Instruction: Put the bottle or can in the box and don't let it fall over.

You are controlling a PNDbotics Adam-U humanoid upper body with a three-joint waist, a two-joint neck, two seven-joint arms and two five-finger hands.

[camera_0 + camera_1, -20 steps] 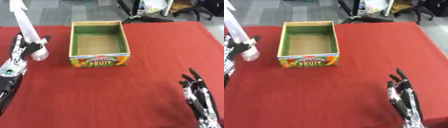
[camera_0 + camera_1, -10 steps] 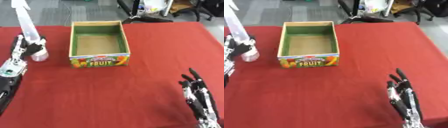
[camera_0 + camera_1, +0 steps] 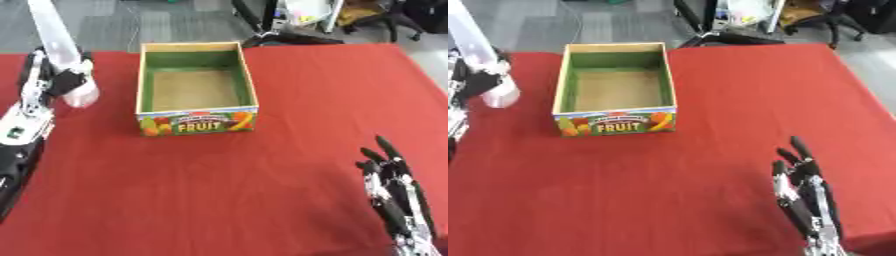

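Observation:
A tall clear bottle (image 3: 54,35) leans with its top to the upper left, at the left side of the red table (image 3: 262,185). My left hand (image 3: 52,82) has its fingers curled round the bottle's lower part, which hides part of it. Just to the right stands the open cardboard box (image 3: 197,123) with green inner walls and a "FRUIT" print on the front; nothing lies inside. My right hand (image 3: 802,195) rests open at the lower right, fingers up, far from both.
The table's far edge runs just behind the box. Beyond it are a grey floor, black chair legs (image 3: 289,37) and clutter. Bare red cloth stretches between the box and my right hand.
My left hand has lifted the bottle a little beside the box. The right hand has not moved.

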